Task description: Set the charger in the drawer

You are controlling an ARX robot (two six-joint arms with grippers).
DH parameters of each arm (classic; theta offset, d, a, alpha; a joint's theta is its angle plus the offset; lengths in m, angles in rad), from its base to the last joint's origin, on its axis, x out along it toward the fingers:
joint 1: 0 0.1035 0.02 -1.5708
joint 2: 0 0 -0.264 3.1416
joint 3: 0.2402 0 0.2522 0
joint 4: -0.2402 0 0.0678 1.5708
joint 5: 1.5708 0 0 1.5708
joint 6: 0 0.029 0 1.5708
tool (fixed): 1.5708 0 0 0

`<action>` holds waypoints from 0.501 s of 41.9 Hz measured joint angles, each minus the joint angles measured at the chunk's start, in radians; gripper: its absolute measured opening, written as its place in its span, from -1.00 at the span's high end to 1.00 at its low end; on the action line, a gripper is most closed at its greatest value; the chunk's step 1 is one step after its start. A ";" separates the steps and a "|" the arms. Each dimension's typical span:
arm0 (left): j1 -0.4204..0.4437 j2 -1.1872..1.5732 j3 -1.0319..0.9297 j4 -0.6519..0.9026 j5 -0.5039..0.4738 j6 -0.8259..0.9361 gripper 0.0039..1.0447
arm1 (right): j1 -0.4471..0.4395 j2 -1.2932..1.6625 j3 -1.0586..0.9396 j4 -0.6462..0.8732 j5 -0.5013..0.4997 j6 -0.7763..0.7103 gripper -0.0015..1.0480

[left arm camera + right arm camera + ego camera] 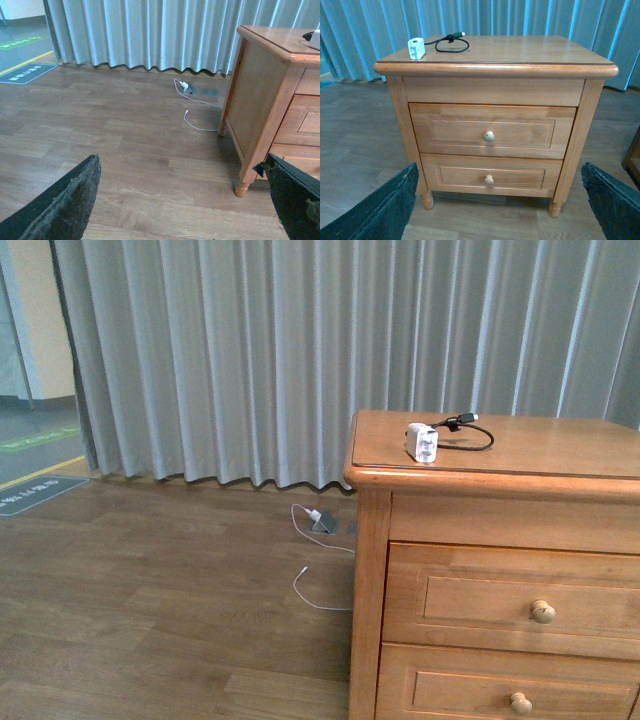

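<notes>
Both grippers gape wide and empty, the left gripper (181, 165) above the floor (125, 125) and the right gripper (500, 170) facing the nightstand (577, 125). Straight ahead of the right one is the shallower drawer (465, 176), and just above that the drawer (530, 132), both shut. Higher and farther off, the charger (416, 48) stands on the top at the corner toward the left gripper, its black cable (452, 46) looped beside it.

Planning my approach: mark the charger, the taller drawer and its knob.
charger (416, 48): right wrist view, white cube body.
taller drawer (455, 131): right wrist view, front panel left of knob.
knob (489, 136): right wrist view, its round face.
</notes>
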 joint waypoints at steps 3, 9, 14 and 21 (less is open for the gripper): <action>0.000 0.000 0.000 0.000 0.000 0.000 -0.89 | 0.000 0.000 0.000 0.000 0.000 0.000 -0.85; 0.000 0.000 0.000 0.000 0.000 0.000 -0.89 | 0.000 0.000 0.000 0.000 0.000 0.000 -0.85; 0.000 0.000 0.000 0.000 0.000 0.000 -0.89 | 0.000 0.000 0.000 0.000 0.000 0.000 -0.85; 0.000 0.000 0.000 0.000 0.000 0.000 -0.89 | 0.000 0.000 0.000 0.000 0.000 0.000 -0.85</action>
